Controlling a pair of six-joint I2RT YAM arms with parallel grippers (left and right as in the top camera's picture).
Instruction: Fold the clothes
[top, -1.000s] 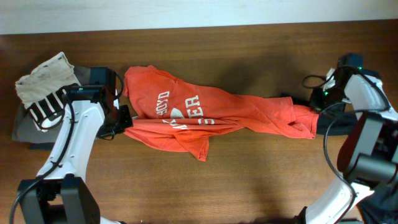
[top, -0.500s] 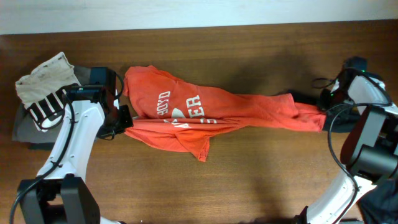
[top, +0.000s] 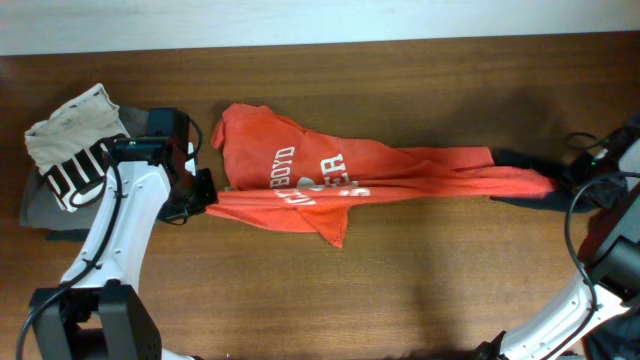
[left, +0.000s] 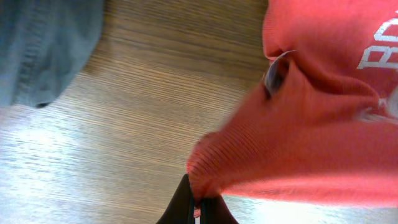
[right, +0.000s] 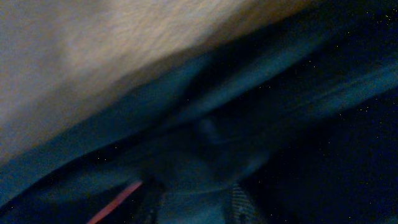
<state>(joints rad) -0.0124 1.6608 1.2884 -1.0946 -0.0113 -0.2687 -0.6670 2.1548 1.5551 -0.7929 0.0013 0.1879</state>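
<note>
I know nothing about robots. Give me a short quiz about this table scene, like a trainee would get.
1. True or false: the orange fabric T-shirt lies neatly folded into a square.
2. What does the left gripper pinch? A) the orange T-shirt's edge B) a paper towel C) nothing
3. Fill in: the cream black-striped cloth lies on the ___ arm's side of the brown wooden table.
Key: 1 false; 2 A; 3 left.
</note>
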